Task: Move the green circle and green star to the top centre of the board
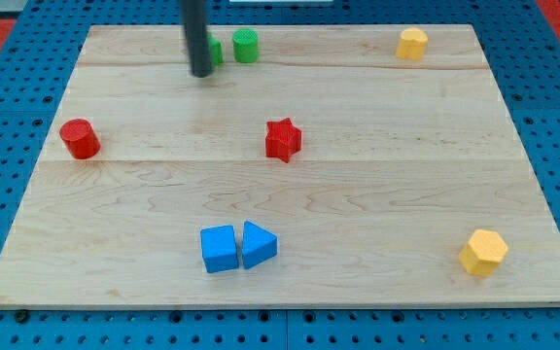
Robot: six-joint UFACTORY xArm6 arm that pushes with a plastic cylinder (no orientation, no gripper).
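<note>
Fingers absent, nothing gripped; the tip, just left of the green star, should nudge it and the green circle gently right.

Two green blocks, second possibly star; red, blue, yellow others

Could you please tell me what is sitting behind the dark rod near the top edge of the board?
A green block peeks out at the rod's right, just left of the green circle. My tip is in front of it. The rod covers most of it, so its shape is unclear.
</note>
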